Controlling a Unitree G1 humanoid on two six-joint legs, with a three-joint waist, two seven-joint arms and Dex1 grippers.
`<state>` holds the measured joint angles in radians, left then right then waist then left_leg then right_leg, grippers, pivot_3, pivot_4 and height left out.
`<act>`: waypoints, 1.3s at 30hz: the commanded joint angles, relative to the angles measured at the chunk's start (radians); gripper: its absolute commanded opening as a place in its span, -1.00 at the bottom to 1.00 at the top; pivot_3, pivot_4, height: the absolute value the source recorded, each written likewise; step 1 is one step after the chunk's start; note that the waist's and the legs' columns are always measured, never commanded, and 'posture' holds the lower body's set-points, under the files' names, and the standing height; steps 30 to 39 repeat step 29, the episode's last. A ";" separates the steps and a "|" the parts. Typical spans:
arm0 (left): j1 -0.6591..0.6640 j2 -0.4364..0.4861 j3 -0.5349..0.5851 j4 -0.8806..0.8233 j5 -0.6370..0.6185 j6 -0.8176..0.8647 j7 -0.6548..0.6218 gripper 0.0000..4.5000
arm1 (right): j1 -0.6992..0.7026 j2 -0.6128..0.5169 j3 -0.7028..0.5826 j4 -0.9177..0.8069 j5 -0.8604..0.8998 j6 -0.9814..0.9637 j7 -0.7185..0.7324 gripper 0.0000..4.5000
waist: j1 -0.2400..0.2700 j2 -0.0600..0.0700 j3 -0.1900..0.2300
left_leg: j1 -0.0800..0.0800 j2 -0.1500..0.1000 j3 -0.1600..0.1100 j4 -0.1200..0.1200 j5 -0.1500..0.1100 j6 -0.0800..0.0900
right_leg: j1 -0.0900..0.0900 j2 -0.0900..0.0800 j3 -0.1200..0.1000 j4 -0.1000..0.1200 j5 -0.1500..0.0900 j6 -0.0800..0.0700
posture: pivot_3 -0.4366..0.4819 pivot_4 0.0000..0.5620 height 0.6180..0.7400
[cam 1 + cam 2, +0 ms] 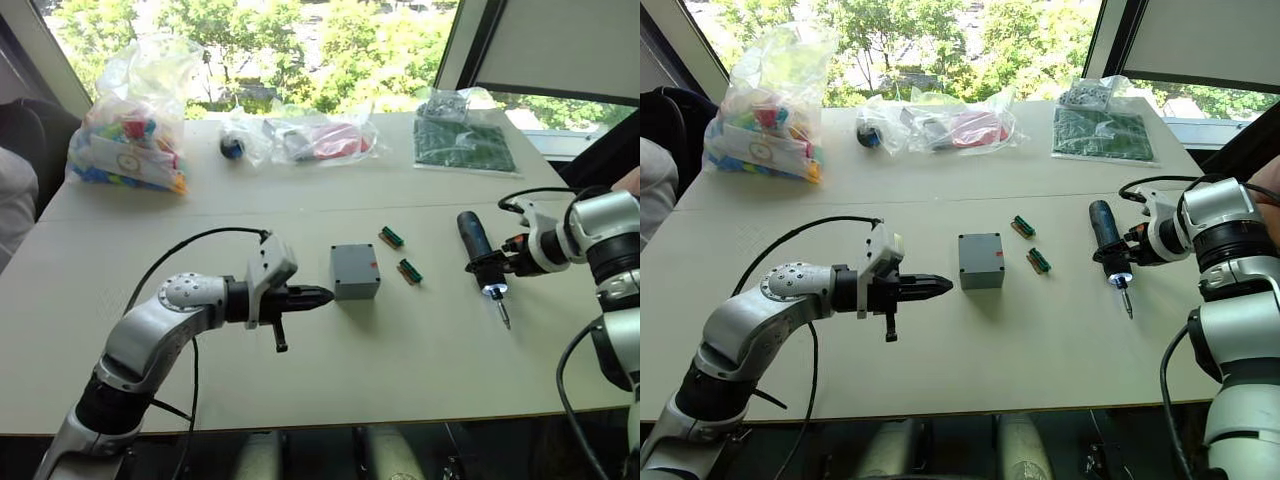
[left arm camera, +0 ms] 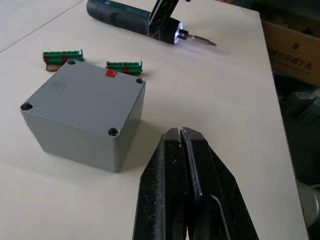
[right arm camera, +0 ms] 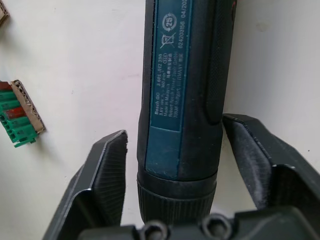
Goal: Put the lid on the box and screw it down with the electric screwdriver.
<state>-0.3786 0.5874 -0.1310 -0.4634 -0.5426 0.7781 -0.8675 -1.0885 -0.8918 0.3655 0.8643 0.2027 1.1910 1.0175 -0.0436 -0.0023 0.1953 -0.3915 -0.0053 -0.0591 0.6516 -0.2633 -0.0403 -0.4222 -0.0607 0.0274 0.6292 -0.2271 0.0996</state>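
Note:
The grey box [image 2: 70, 140] stands in the middle of the table with the lid [image 2: 82, 97] lying flat on top of it, a dark screw hole at each corner and a small red mark by one edge. My left gripper [image 1: 318, 295] is shut and empty, its tips just left of the box and apart from it. The electric screwdriver [image 1: 476, 245] lies on the table to the right, its tip light lit and its bit [image 1: 503, 315] pointing toward me. My right gripper [image 3: 175, 125] is open, one finger on each side of the screwdriver near its collar.
Two green terminal blocks [image 1: 391, 237] [image 1: 410, 271] lie between the box and the screwdriver. Along the far edge are a bag of colourful parts [image 1: 130, 130], a clear bag [image 1: 310, 138] and a bagged green board [image 1: 462, 140]. A person sits at the left edge [image 1: 10, 200].

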 commanded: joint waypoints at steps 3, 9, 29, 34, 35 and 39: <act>0.013 0.029 0.088 -0.027 -0.061 0.018 0.009 -1.00 | -0.003 -0.015 -0.061 -0.025 -0.047 -0.057 -0.033 0.97 | 0.001 0.000 0.000 | 0.000 0.000 0.000 0.000 0.000 0.000 | 0.000 0.000 0.000 0.000 0.000 0.000 | -0.05 -0.47 1.00; 0.162 0.081 0.354 -0.107 -0.271 0.192 0.092 -1.00 | 0.108 -0.097 -0.394 -0.366 0.129 -0.252 0.036 0.97 | -0.001 0.000 0.001 | -0.001 0.000 0.001 -0.003 0.000 0.000 | -0.003 0.000 0.001 0.000 0.000 0.000 | -0.05 -0.47 1.00; 0.745 0.228 0.434 -0.342 -0.372 0.178 0.061 -1.00 | 1.121 -0.129 -0.640 -1.166 0.433 -0.314 0.235 0.97 | 0.028 -0.008 -0.005 | 0.004 0.003 0.002 0.000 -0.002 0.001 | 0.008 -0.002 -0.001 -0.013 -0.005 -0.005 | -0.05 -0.47 1.00; 0.745 0.228 0.434 -0.342 -0.372 0.178 0.061 -1.00 | 1.121 -0.129 -0.640 -1.166 0.433 -0.314 0.235 0.97 | 0.028 -0.008 -0.005 | 0.004 0.003 0.002 0.000 -0.002 0.001 | 0.008 -0.002 -0.001 -0.013 -0.005 -0.005 | -0.05 -0.47 1.00; 0.745 0.228 0.434 -0.342 -0.372 0.178 0.061 -1.00 | 1.121 -0.129 -0.640 -1.166 0.433 -0.314 0.235 0.97 | 0.028 -0.008 -0.005 | 0.004 0.003 0.002 0.000 -0.002 0.001 | 0.008 -0.002 -0.001 -0.013 -0.005 -0.005 | -0.05 -0.47 1.00; 0.745 0.228 0.434 -0.342 -0.372 0.178 0.061 -1.00 | 1.121 -0.129 -0.640 -1.166 0.433 -0.314 0.235 0.97 | 0.028 -0.008 -0.005 | 0.004 0.003 0.002 0.000 -0.002 0.001 | 0.008 -0.002 -0.001 -0.013 -0.005 -0.005 | -0.05 -0.47 1.00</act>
